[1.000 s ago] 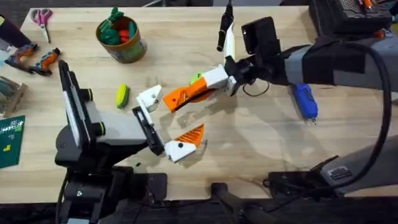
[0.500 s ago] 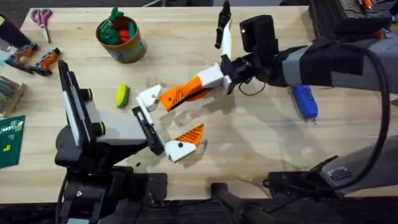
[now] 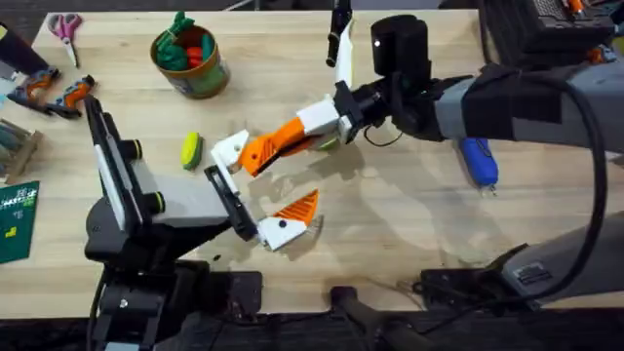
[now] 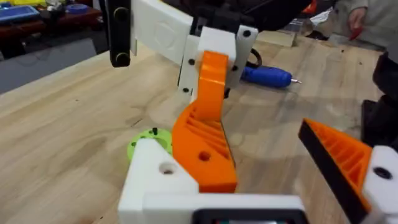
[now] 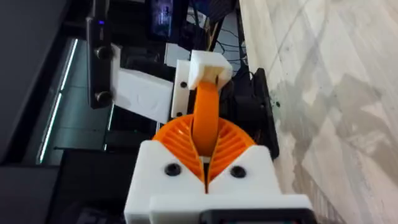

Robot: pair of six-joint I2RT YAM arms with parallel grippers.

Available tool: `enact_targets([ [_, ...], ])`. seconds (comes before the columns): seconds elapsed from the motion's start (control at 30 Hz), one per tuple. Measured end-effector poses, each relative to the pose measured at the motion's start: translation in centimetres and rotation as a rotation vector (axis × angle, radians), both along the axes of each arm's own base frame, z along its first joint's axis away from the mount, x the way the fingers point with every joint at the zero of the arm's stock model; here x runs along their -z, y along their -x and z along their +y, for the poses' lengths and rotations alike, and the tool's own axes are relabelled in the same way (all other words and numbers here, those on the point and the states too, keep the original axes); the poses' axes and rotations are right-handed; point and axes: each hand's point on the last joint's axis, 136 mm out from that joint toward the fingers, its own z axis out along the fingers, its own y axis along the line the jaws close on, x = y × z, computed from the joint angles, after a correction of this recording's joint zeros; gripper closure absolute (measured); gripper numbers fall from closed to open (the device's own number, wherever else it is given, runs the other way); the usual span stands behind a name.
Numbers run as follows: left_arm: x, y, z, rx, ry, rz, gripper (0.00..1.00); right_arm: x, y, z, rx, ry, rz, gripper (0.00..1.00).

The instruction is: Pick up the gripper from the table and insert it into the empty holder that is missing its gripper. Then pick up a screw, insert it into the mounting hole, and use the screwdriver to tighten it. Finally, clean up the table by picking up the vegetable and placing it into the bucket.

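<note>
The light wooden tabletop (image 3: 409, 224) carries everything. The right arm reaches in from the right edge toward the middle. Its white-fingered right gripper (image 3: 330, 119) is clamped on the gripper (image 3: 275, 146), a small orange plastic wedge-shaped fingertip with ribs on one face. The left arm sits at the near left corner. Its left gripper (image 3: 261, 185) stands apart: one finger wears its orange pad, and the other is the holder (image 3: 230, 151), a bare white angular plastic finger base.

The round olive-green bucket (image 3: 192, 60) stands near the far edge, left of middle, with red and green toys in it. The stubby bright-blue screwdriver (image 3: 478, 161) lies toward the right edge. The yellow-and-green oblong toy vegetable (image 3: 191, 149) lies beside the holder, on its left-edge side.

The step in hand looks like seating the wedge on the holder. To do it well, the right arm should keep its squeeze firm and slide the wedge along the holder's face until the two round holes line up. The left arm should hold rock steady (any wobble there spoils the fit).

The overhead view gives the layout but hides the joint. The left wrist view shows the wedge (image 4: 205, 146) leaning on the holder (image 4: 152, 177), with its hole just beside the holder's hole, not over it. That view also shows a flat green ring (image 4: 144, 142) behind them. The right wrist view shows the orange pads (image 5: 233, 144) pinching the wedge (image 5: 205, 118) squarely.
</note>
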Motion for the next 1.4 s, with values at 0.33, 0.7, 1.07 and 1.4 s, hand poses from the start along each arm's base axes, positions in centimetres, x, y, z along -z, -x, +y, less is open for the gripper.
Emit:
enact_targets([
  [0.33,0.0,-0.1,0.1,-0.008,-0.003,-0.002,0.015,0.7,-0.2,0.2,0.005,0.018,0.041,0.993],
  [0.7,0.2,0.0,0.0,0.000,0.021,0.049,0.015,2.2,-0.7,0.8,-0.033,-0.011,0.021,0.993],
  [1.07,0.2,-0.4,0.2,-0.026,0.027,0.060,0.015,2.2,-1.1,2.7,0.032,0.048,0.099,0.993],
  [1.4,0.2,-1.0,0.7,-0.068,0.035,0.072,0.015,2.2,-1.2,3.6,0.068,0.070,0.116,0.993],
])
